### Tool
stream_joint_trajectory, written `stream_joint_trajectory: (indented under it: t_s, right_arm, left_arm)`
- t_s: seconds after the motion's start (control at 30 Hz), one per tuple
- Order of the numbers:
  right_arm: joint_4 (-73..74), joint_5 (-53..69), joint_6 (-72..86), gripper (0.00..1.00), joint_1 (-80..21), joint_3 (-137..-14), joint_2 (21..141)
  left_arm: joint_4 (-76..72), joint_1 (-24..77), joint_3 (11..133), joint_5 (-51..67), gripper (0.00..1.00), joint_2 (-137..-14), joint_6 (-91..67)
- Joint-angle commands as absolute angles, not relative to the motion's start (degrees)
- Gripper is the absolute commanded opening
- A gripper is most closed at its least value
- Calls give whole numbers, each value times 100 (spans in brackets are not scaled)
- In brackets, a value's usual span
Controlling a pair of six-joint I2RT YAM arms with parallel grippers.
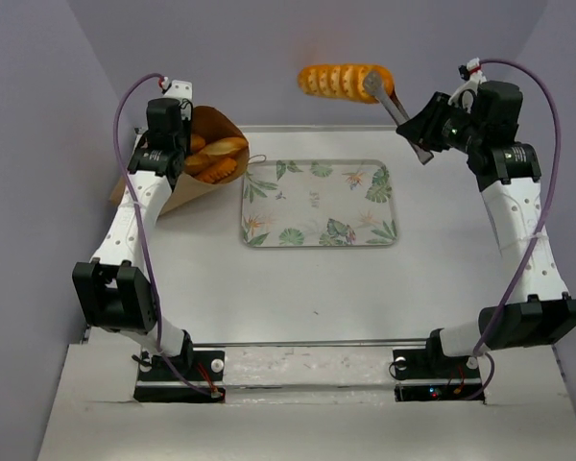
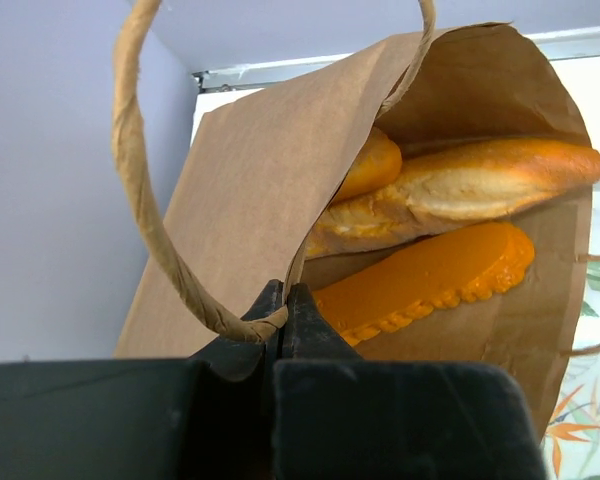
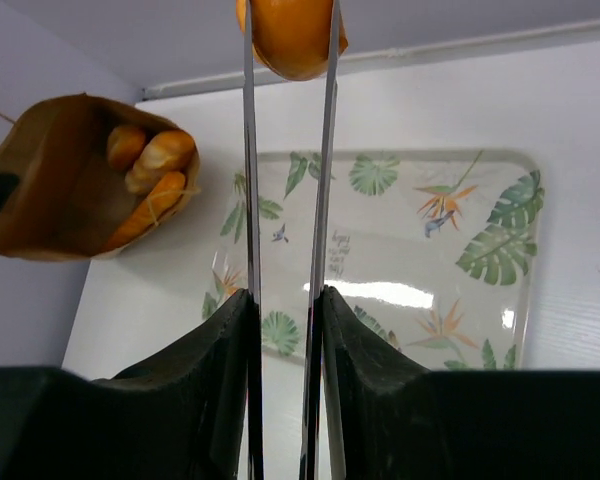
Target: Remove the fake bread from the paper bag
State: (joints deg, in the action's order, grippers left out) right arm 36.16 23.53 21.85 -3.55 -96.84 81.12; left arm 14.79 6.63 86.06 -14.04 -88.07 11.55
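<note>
The brown paper bag [image 1: 180, 195] stands tilted at the back left with its mouth facing right. Several fake bread loaves [image 1: 217, 158] lie inside it. My left gripper [image 1: 173, 144] is shut on the bag's rim and twisted handle [image 2: 140, 180] and holds the mouth open; the wrist view shows the bag [image 2: 250, 200] and the loaves [image 2: 470, 180]. My right gripper [image 1: 424, 130] is shut on metal tongs [image 1: 392, 104]. The tongs pinch one loaf [image 1: 341, 82] held high above the far edge of the tray. In the right wrist view the tongs [image 3: 248, 150] clasp that loaf [image 3: 290, 35].
A leaf-patterned rectangular tray [image 1: 317, 206] lies in the middle of the table, right of the bag; it also shows in the right wrist view [image 3: 410, 250]. Purple walls stand close at the left, back and right.
</note>
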Motion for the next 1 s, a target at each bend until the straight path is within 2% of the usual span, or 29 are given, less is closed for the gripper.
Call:
stream_joint_trajectory:
  t_s: [0.0,0.2,0.53,0.77,0.97]
  right_arm:
    - [3287,2303,2153,1,-369,-10301,7866]
    - [3410,2346,2171,1,-369,-9853,7840]
    - [3902,3839,2442,1,-369,-10231,8016]
    - [3666,4280,2847,1,-369,-9230,7752]
    - [3410,4676,3076,1,-369,-9036,7726]
  left_arm:
    - [1151,580,8991,-1652,0,-8771,1213]
    - [1361,510,9289,-1574,0,-8815,1108]
    - [1565,299,9589,-1362,0,-8833,1020]
    - [1547,211,9607,-1284,0,-8798,1020]
    - [1547,211,9563,-1222,0,-8807,941]
